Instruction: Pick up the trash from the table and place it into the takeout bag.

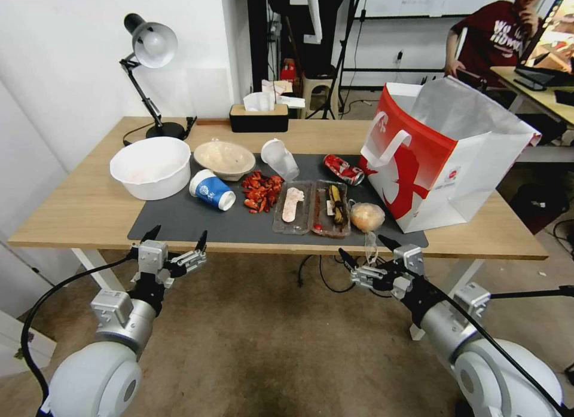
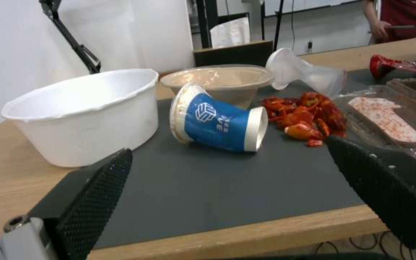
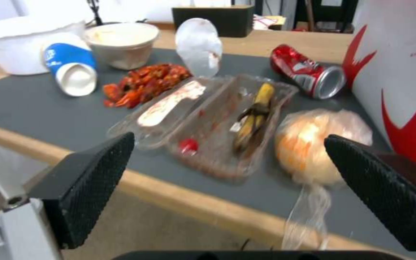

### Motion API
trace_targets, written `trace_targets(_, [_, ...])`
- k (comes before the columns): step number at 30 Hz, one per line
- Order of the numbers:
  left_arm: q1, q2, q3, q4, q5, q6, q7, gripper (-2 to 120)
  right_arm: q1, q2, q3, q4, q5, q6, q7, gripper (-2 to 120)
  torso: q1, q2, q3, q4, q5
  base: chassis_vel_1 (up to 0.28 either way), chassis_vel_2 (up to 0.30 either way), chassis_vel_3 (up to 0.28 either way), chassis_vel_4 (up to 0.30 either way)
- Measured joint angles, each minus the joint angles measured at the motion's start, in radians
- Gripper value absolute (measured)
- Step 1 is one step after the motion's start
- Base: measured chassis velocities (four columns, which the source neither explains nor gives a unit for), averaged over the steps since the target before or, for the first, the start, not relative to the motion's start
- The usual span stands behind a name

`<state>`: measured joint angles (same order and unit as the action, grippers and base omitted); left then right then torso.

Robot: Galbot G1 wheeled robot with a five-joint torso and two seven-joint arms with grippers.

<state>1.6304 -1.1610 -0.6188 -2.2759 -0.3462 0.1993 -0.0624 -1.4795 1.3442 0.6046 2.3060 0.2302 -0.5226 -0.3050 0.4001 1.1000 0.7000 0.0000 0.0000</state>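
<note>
Two grippers, left gripper [image 1: 175,237] and right gripper [image 1: 363,250], hover spread apart before the table [image 1: 78,208]; trash lies on its mat beside the takeout bag [image 1: 442,160]. Left wrist: paper cup [image 2: 217,122] on its side. Right wrist: soda can [image 3: 307,74], bagged lump [image 3: 314,144].

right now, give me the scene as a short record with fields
left gripper: open, before the table's near edge, empty
right gripper: open, at the near edge by the small bag, empty
paper cup: on its side on the mat
soda can: lying beside the takeout bag
takeout bag: upright, open, at the table's right end
clear cup: tipped over by the beige bowl
</note>
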Motion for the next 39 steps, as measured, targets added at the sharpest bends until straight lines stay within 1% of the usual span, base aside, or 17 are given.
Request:
trace_targets(2, [0.001, 0.0, -0.001, -0.001, 0.0, 0.0, 0.0, 100, 0.008, -0.005, -0.005, -0.004, 0.003, -0.003, 0.007, 100, 0.0, 0.0, 0.0, 0.0, 0.0001, 0.0, 0.0, 0.0, 0.0])
trace_targets(3, [0.004, 0.0, -0.003, -0.003, 0.003, 0.0, 0.002, 100, 0.041, -0.028, -0.025, -0.03, 0.016, -0.012, 0.03, 100, 0.0, 0.0, 0.0, 0.0001, -0.0001, 0.0, 0.0, 0.0, 0.0])
trace_targets(4, [0.004, 0.0, -0.003, -0.003, 0.003, 0.0, 0.002, 100, 0.041, -0.028, -0.025, -0.03, 0.016, -0.012, 0.03, 100, 0.0, 0.0, 0.0, 0.0001, -0.0001, 0.0, 0.0, 0.0, 0.0])
trace_targets(6, [0.012, 0.0, -0.008, -0.008, 0.005, -0.002, 0.003, 100, 0.086, -0.057, -0.063, -0.089, 0.019, -0.012, 0.065, 100, 0.0, 0.0, 0.0, -0.0001, 0.0001, 0.0, 0.0, 0.0, 0.0])
trace_targets(8, [0.014, 0.0, -0.009, -0.008, 0.006, -0.002, 0.004, 100, 0.096, -0.061, -0.072, -0.1, 0.019, -0.012, 0.08, 100, 0.0, 0.0, 0.0, -0.0001, 0.0003, 0.0, 0.0, 0.0, 0.0])
trace_targets(10, [0.021, -0.002, -0.013, -0.012, 0.006, -0.003, 0.004, 100, 0.14, -0.069, -0.106, -0.13, 0.021, -0.018, 0.168, 100, 0.0, 0.0, 0.0, 0.0002, 0.0001, 0.0, 0.0, 0.0, 0.0])
trace_targets(11, [0.023, -0.003, -0.015, -0.012, 0.007, -0.003, 0.004, 100, 0.15, -0.069, -0.114, -0.136, 0.024, -0.02, 0.196, 100, 0.0, 0.0, 0.0, 0.0, 0.0001, 0.0, 0.0, 0.0, 0.0])
trace_targets(12, [0.023, -0.003, -0.015, -0.012, 0.007, -0.003, 0.004, 100, 0.15, -0.069, -0.114, -0.136, 0.024, -0.02, 0.196, 100, 0.0, 0.0, 0.0, 0.0, 0.0001, 0.0, 0.0, 0.0, 0.0])
trace_targets(13, [0.028, -0.007, -0.018, -0.013, 0.008, -0.003, 0.003, 100, 0.168, -0.068, -0.124, -0.143, 0.03, -0.026, 0.241, 100, 0.0, 0.0, 0.0, 0.0, -0.0002, 0.0, 0.0, 0.0, 0.0])
trace_targets(16, [0.034, -0.012, -0.019, -0.016, 0.009, -0.003, 0.003, 100, 0.179, -0.068, -0.128, -0.149, 0.036, -0.038, 0.269, 100, 0.0, 0.0, 0.0, 0.0, -0.0001, 0.0, 0.0, 0.0, 0.0])
trace_targets(18, [0.046, -0.02, -0.02, -0.019, 0.01, -0.005, 0.001, 100, 0.201, -0.069, -0.137, -0.172, 0.044, -0.05, 0.309, 100, 0.0, 0.0, 0.0, -0.0001, -0.0001, 0.0, 0.0, 0.0, 0.0])
trace_targets(30, [0.067, -0.028, -0.036, -0.026, 0.006, -0.012, -0.006, 100, 0.273, -0.053, -0.16, -0.266, 0.055, -0.045, 0.364, 100, 0.0, 0.0, 0.0, -0.0001, 0.0, 0.0, 0.0, 0.0, 0.0])
trace_targets(32, [0.076, -0.034, -0.036, -0.023, 0.006, -0.027, -0.006, 100, 0.299, -0.044, -0.171, -0.302, 0.055, -0.043, 0.381, 100, 0.0, 0.0, 0.0, -0.0001, 0.0001, 0.0, 0.0, 0.0, 0.0])
trace_targets(39, [0.081, -0.039, -0.041, -0.015, 0.006, -0.034, -0.006, 100, 0.339, -0.028, -0.19, -0.363, 0.045, -0.043, 0.399, 100, 0.0, 0.0, 0.0, 0.0, 0.0, 0.0, 0.0, 0.0, 0.0])
